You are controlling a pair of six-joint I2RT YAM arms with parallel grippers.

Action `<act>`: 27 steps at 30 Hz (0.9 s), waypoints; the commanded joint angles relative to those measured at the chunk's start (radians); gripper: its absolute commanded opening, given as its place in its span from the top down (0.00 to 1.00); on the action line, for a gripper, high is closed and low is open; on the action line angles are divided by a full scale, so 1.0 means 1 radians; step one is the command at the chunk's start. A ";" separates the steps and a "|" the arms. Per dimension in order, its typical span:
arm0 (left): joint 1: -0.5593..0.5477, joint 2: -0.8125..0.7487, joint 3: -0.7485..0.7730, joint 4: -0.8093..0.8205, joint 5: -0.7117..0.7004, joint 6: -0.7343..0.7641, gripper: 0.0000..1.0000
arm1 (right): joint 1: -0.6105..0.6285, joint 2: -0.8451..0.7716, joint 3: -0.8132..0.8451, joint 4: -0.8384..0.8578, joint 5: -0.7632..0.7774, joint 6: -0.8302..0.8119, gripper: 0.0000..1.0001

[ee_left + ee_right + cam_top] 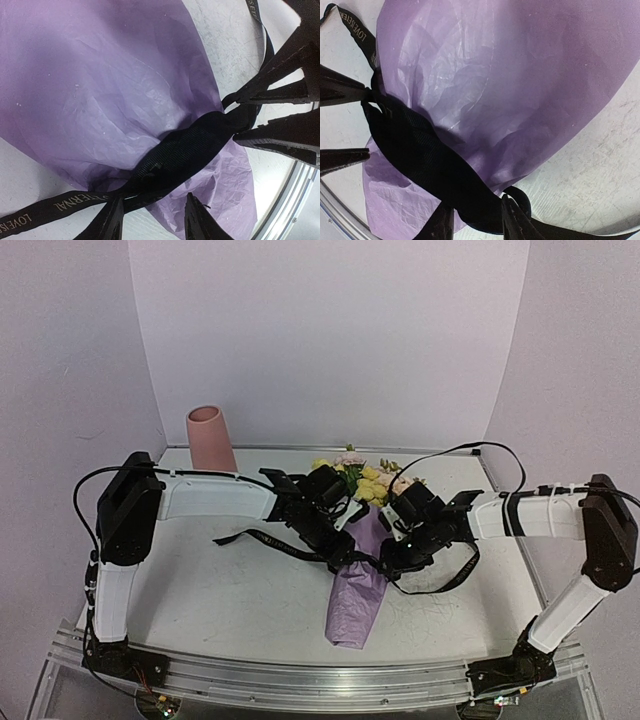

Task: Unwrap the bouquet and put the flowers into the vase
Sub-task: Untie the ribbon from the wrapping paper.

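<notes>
Centre frame, the bouquet (pixel 356 602) lies tied on the counter (pixel 230 590), my left end effector (pixel 154 200) spread apart, right end effector (pixel 477 205) astride the ribbon (pixel 185 150), grip unclear; I favour a slow outward pull.

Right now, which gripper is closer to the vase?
Left. The left gripper is over the bouquet on the side toward the vase; the right gripper is on the bouquet's far side.

Vase left of bouquet (pixel 356 605); ribbon (pixel 275 540), left hand (pixel 349 558), right hand (pixel 389 562) at its waist.
</notes>
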 commanded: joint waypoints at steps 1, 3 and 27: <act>-0.004 -0.008 0.036 0.010 -0.023 0.003 0.55 | 0.004 -0.020 -0.008 -0.047 0.012 -0.012 0.66; -0.005 -0.006 0.034 0.006 -0.041 -0.001 0.56 | 0.004 -0.019 -0.008 -0.049 0.014 -0.011 0.66; -0.005 -0.110 -0.006 -0.002 -0.105 0.018 0.50 | 0.003 -0.068 -0.024 -0.129 0.137 -0.001 0.70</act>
